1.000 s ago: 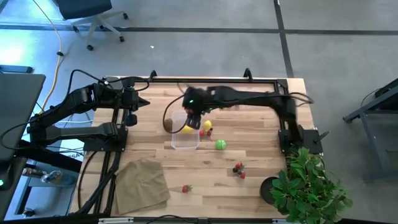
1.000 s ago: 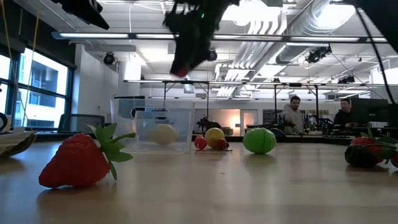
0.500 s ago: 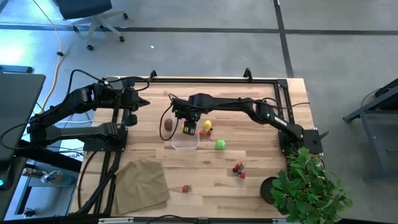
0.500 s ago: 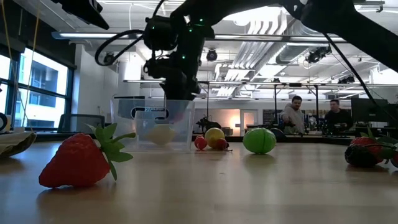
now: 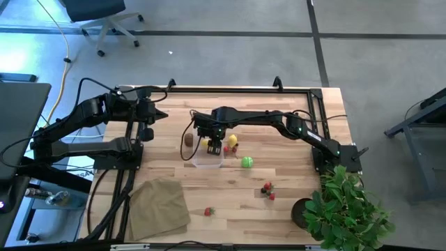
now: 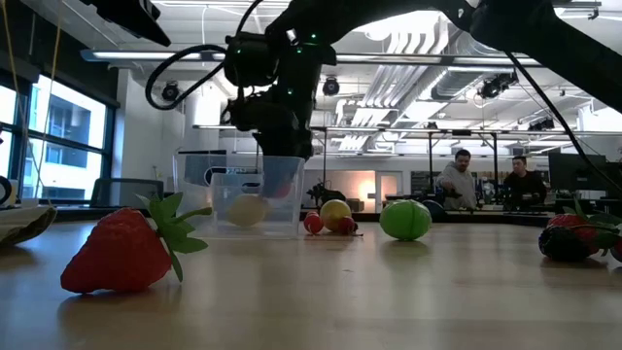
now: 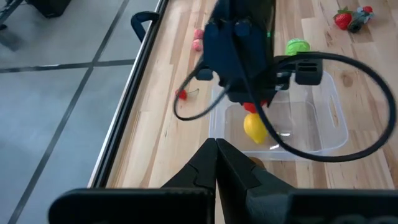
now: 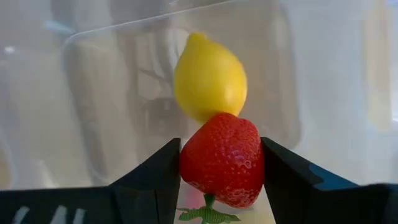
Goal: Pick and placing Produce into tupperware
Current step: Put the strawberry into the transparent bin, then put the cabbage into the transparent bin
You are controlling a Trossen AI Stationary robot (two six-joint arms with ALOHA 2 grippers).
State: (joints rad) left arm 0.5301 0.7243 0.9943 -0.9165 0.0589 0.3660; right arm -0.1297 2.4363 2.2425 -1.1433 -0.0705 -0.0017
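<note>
Right gripper (image 8: 221, 171) is clamped across a red toy strawberry (image 8: 222, 158), over the clear plastic tub (image 5: 207, 160) holding a yellow lemon (image 8: 209, 76); probably light, firm, slightly slippery.

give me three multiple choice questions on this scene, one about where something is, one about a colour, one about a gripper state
1. Where is the lemon?
A. inside the tupperware
B. on the cloth
C. beside the potted plant

2. What colour is the fruit in the right gripper?
A. green
B. red
C. brown

3. How is the left gripper?
A. open
B. shut on a kiwi
C. shut, holding nothing

Answers:
1. A, the lemon lies within the clear walls.
2. B, a red strawberry sits between its fingers.
3. C, its fingers meet with nothing between them.
</note>
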